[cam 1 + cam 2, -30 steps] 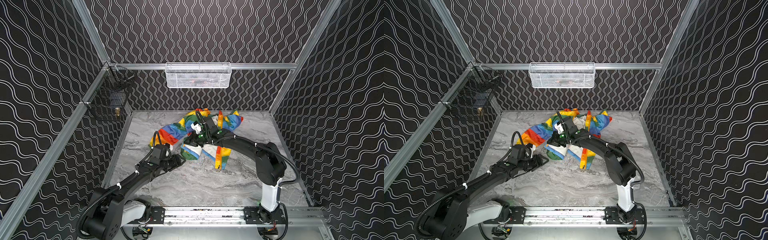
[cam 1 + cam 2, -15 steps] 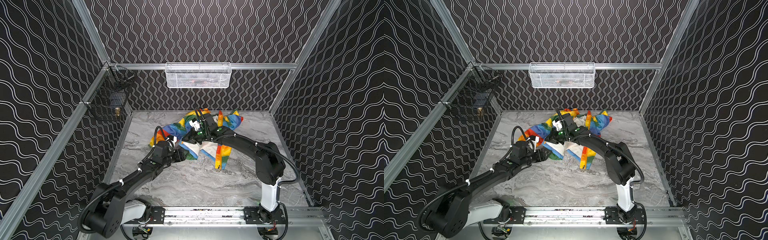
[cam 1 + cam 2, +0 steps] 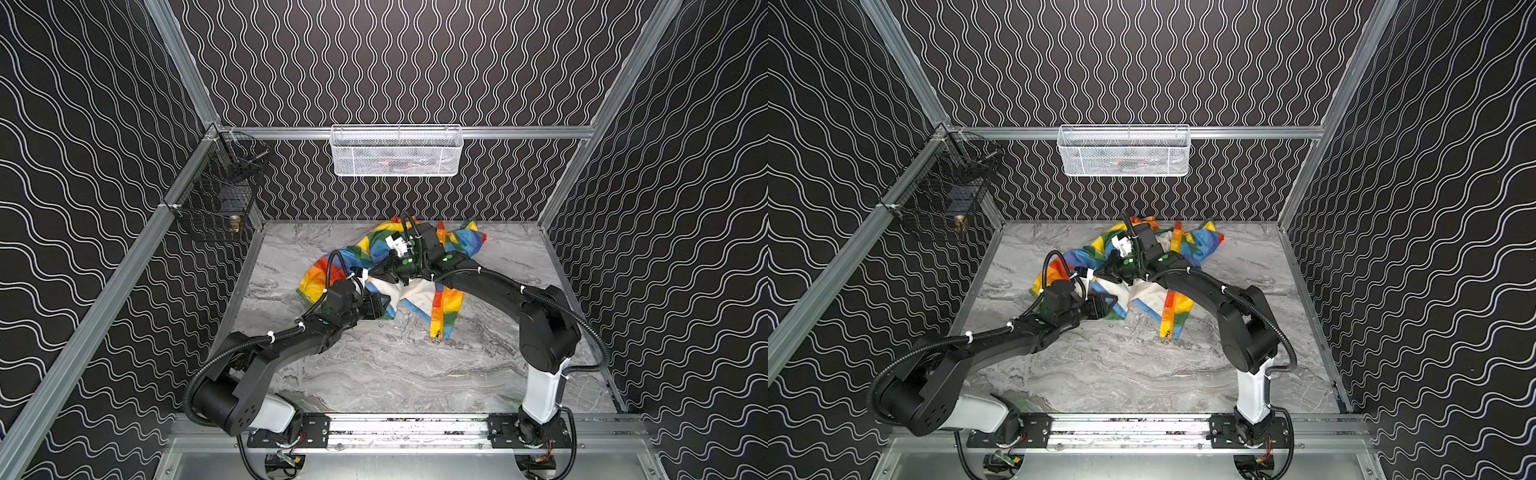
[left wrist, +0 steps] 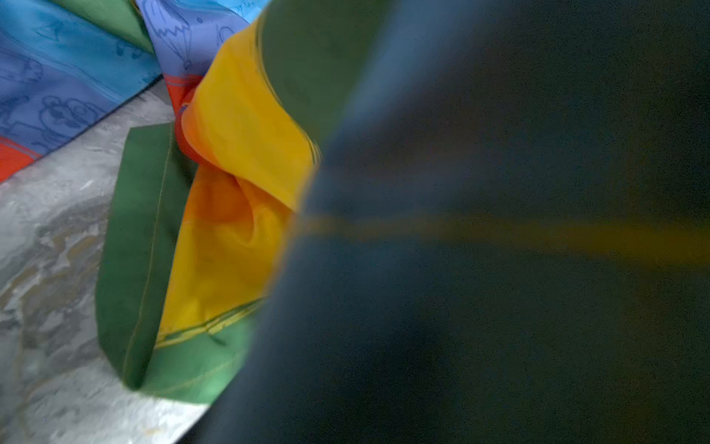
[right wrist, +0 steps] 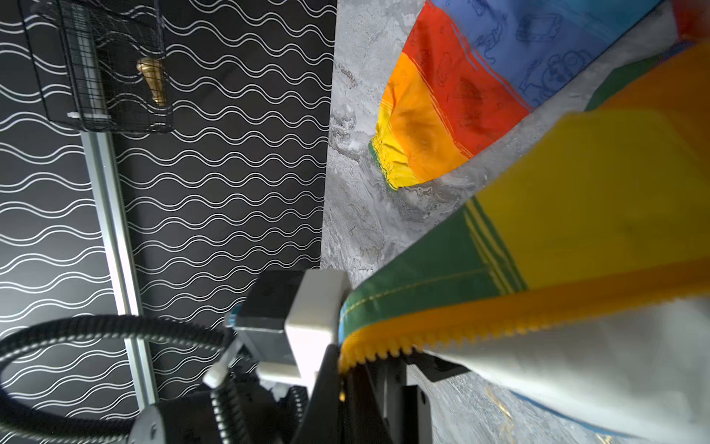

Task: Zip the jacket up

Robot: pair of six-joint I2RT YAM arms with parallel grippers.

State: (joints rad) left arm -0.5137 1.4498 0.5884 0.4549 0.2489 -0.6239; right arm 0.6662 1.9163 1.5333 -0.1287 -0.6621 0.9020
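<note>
In both top views the jacket (image 3: pixel 449 299) (image 3: pixel 1177 305) is seen crumpled on the table (image 3: pixel 395 365) toward the rear middle. It is unzipped, with its white lining turned up. The right gripper (image 3: pixel 376 272) (image 3: pixel 1102 270) is reached across above it. It is shut, apparently on the front edge, which is lifted clear of the table. The left gripper (image 3: pixel 381 304) (image 3: pixel 1105 302) is set low at the near hem, with its jaws parted.

In the left wrist view little can be made out. Most of the picture is filled by dark, blurred cloth lying against the lens, crossed by an orange band. Only at the left are a folded green and yellow part and a blue and red part of the jacket (image 4: pixel 238 127) on the table (image 4: pixel 46 238) shown sharply. The gripper's own fingers are not seen there.

In the right wrist view the orange zipper (image 5: pixel 442 326) is stretched taut, and its lower end is held in the shut jaws of the right gripper. A sleeve cuff (image 5: pixel 395 161) lies slack on the table beyond.

Several failures can be expected from here. If the left jaws are closed off-centre, thin shiny cloth rather than the zipper end may be pinched, and it would probably slip. If the edge is pulled harder by the right gripper, it could be drawn away before any grip is made. With the left lens covered, alignment cannot be checked from that side. Only one zipper half is presented, so a mismatch with the other front panel, lying apart, is likely.
</note>
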